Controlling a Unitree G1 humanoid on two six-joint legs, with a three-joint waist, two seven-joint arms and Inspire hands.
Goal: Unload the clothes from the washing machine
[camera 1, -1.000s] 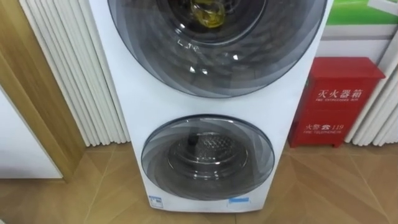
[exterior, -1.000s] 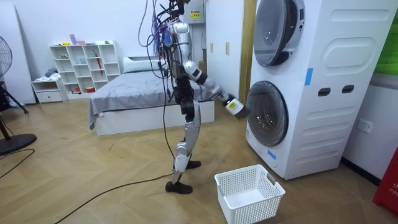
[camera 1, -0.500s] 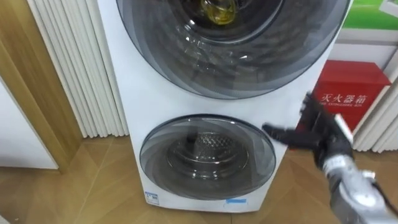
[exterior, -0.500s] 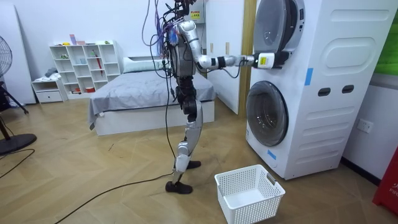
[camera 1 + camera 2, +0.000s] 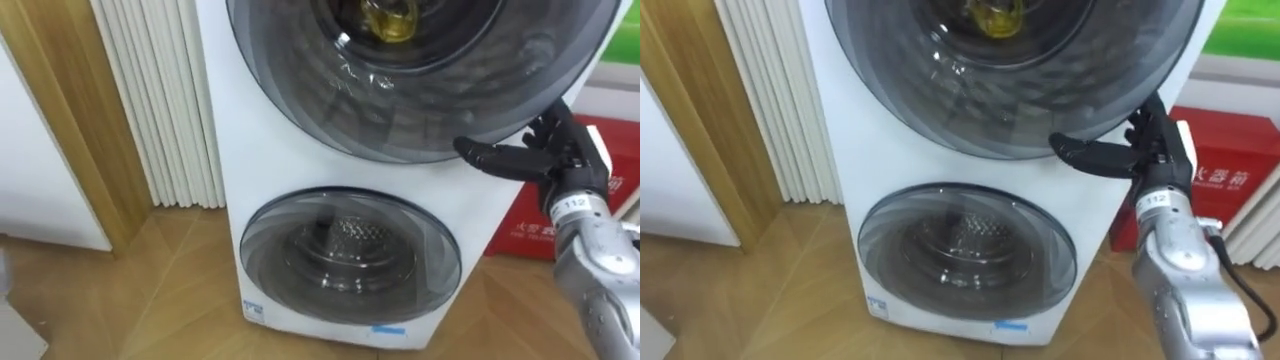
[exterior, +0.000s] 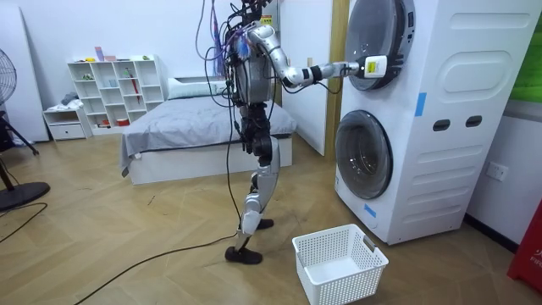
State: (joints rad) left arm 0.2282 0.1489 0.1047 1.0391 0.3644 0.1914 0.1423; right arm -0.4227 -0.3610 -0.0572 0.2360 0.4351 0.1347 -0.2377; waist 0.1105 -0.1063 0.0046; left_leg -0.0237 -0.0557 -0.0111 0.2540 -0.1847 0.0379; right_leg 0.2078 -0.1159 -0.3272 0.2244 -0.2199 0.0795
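At the lower right rim of the upper door [image 5: 420, 70] the right hand's thumb [image 5: 490, 155] lies stretched out straight across the dark glass, pointing towards the robot's left; the other fingers [image 5: 1155, 125] stand loosely spread just beside the door's edge and hold nothing; the right hand [image 5: 558, 155] is dark, and its grey forearm comes up from the lower right of the eye views. The upper round door of the washing machine [image 5: 250, 150] stands ajar, above the closed lower door [image 5: 350, 265]; behind the upper glass, near its top, a yellowish thing [image 5: 385, 18] shows inside the drum, and whether it is cloth I cannot tell; behind the lower glass a bare metal drum shows.

Beside the machine on the robot's right stands a red cabinet [image 5: 1225, 150]; on its left are white ribbed panels [image 5: 160, 100] and a wooden frame [image 5: 60, 110].

From the room view the robot stands upright on the wooden floor, facing the machine, with its right arm raised and reaching to the upper door; a white basket [image 6: 339, 263] sits on the floor near its feet, just before the machine; a bed [image 6: 195, 127] and a white shelf [image 6: 114, 89] stand behind it.
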